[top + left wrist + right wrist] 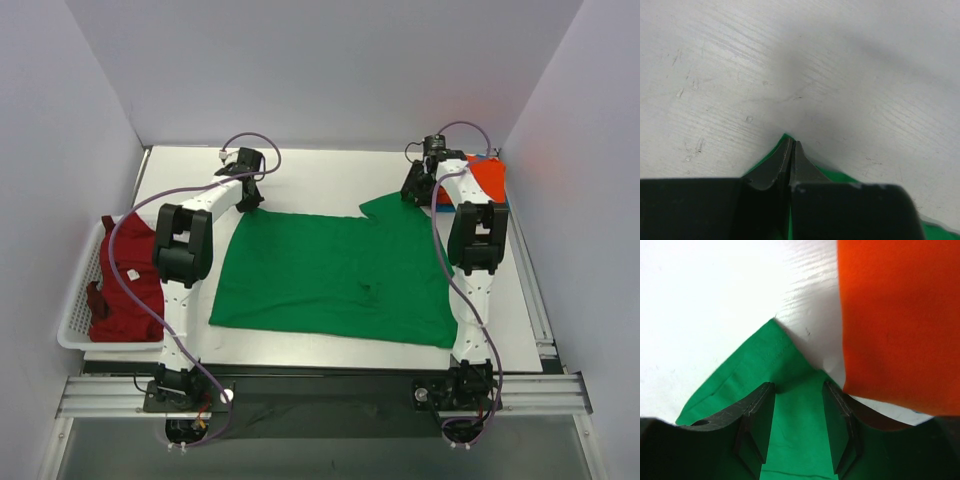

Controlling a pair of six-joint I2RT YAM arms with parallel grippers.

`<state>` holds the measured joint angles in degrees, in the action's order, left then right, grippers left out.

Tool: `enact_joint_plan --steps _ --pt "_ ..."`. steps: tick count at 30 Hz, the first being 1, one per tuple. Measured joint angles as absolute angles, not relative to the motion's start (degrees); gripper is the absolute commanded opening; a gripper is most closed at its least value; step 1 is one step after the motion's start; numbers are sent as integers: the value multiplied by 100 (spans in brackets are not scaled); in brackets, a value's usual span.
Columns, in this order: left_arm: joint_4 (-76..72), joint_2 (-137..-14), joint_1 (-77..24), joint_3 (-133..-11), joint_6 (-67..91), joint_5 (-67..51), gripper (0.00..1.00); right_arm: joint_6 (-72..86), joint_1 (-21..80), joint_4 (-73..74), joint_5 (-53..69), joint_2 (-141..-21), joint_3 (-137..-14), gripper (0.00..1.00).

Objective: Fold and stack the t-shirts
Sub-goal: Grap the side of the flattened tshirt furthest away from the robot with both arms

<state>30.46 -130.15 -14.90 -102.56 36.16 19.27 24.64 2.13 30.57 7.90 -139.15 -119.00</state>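
Observation:
The bright green t-shirt (340, 275) lies spread flat in the middle of the table. My left gripper (248, 196) is at its far left corner. In the left wrist view the left gripper (791, 142) is shut, with the green cloth (771, 157) pinched at the tips. My right gripper (415, 190) is at the far right sleeve. It is open (799, 387), its jaws standing on either side of the green cloth (797, 435). The orange-red t-shirt (487, 178) lies folded at the far right, and in the right wrist view (895, 315) it is just right of the fingers.
A white slatted basket (75, 305) at the table's left edge holds a dark red t-shirt (125, 285). A thin blue edge (503, 205) shows under the orange-red shirt. White walls enclose the table on three sides.

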Motion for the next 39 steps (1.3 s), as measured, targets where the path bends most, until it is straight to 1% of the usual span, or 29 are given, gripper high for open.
enact_joint_plan --steps 3,6,7,9,10,12,13,15,23,27,39 --pt "3024 -13015 -1490 -10256 3616 1898 0 2620 213 3052 666 -13941 -11946 40" --pt "3017 -13015 -1490 -10256 3616 1881 0 2755 213 3059 543 -13944 -11946 35" --pt "3015 -13015 -1490 -10256 3616 1879 0 2794 213 3065 510 -13948 -11948 30" --pt "3015 -13015 -1490 -10256 3616 1874 0 2860 215 3070 475 -13957 -11959 26" --pt "3013 -13015 -1490 -10256 3616 1868 0 2877 215 3083 464 -13968 -11974 19" --pt "3013 -13015 -1490 -10254 3616 1857 0 2915 215 3098 447 -14014 -12027 15" --pt "3011 -13015 -1490 -10254 3616 1855 0 2923 215 3107 443 -14022 -12044 7" --pt "2998 -13015 -1490 -10250 3616 1835 0 2952 215 3109 432 -14027 -12044 1" --pt "2882 -12945 -1461 -10123 3625 1732 0 2952 246 3092 386 -14016 -12038 0" --pt "2886 -12921 -1428 -10106 3627 1656 0 2906 272 3017 331 -13799 -11743 0" --pt "2945 -12578 -1243 -10079 3614 1479 0 2825 268 2906 145 -12169 -10774 0"
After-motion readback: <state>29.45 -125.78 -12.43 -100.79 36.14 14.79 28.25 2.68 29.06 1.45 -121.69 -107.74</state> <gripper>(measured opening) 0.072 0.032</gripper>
